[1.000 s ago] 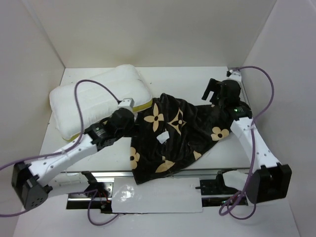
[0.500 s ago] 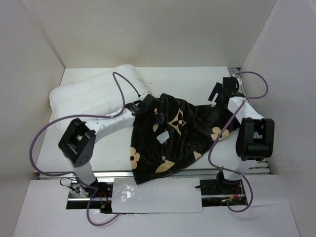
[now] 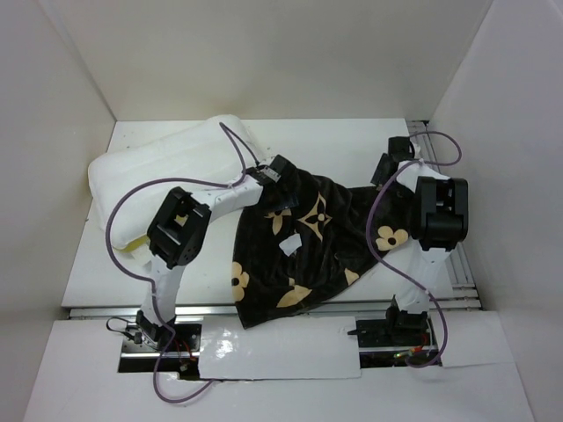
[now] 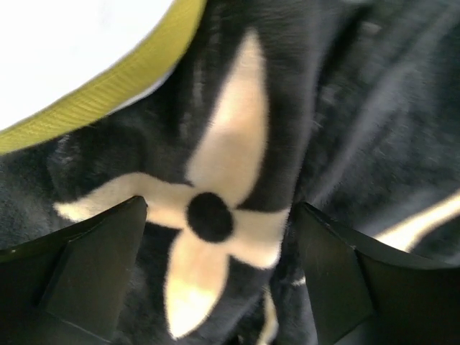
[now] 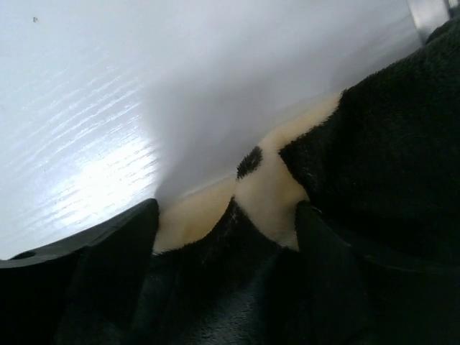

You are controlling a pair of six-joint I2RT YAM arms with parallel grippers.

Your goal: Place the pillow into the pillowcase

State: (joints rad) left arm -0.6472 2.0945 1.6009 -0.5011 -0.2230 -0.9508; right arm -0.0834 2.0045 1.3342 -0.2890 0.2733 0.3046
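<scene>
Plush dark pillowcase [image 3: 317, 242] is lying crumpled mid-table [image 3: 352, 136], and the white pillow [image 3: 154, 167] is sitting at its 10 o'clock, yellow trim [image 4: 108, 90] right against the fabric. Left claw [image 4: 219, 215] is hovering spread wide over a tan flower [image 4: 230, 136] at the case's 11 o'clock edge, gripping nothing. Right claw [image 5: 226, 215] is gaping a bit less wide at the 2 o'clock corner, with plush hem lying between its fingers, unpinched. I'm guessing the case is going to be floppy, light and slippy, so pinching a single hem layer is looking smarter than bunching. Pillow's looking squishy, so probably a corner grab.
</scene>
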